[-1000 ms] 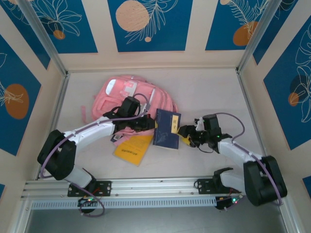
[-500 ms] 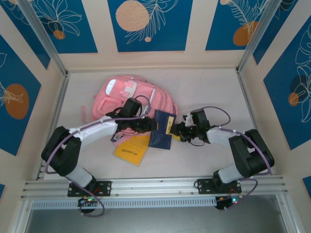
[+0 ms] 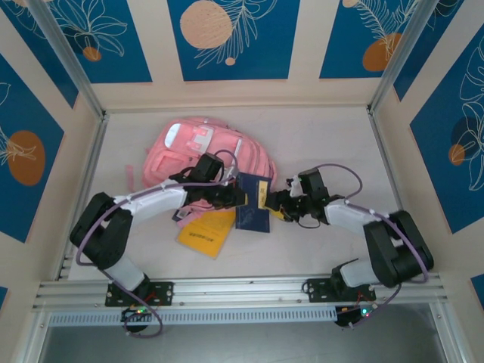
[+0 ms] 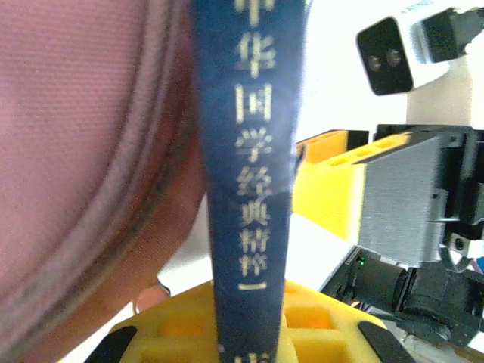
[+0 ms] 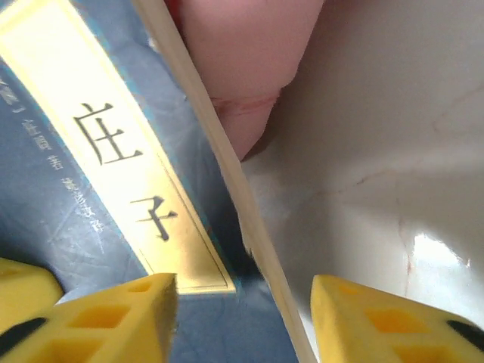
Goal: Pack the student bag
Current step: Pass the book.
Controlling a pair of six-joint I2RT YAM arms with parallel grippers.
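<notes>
Left wrist: left gripper (image 4: 253, 344) pinches the blue book (image 4: 249, 151) spine-on (right gripper (image 5: 243, 318) straddles its edge, agape).

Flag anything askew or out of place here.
The blue book sits askew between the left gripper and right gripper, outside the student bag; a yellow booklet lies crooked on the table beside it.

Robot lab test booth.
Two robot arms (image 3: 144, 203) bolted to an aluminium rail (image 3: 242, 291); beyond it a pale table (image 3: 333, 144), blue leaf-print wall panels (image 3: 231, 38).
</notes>
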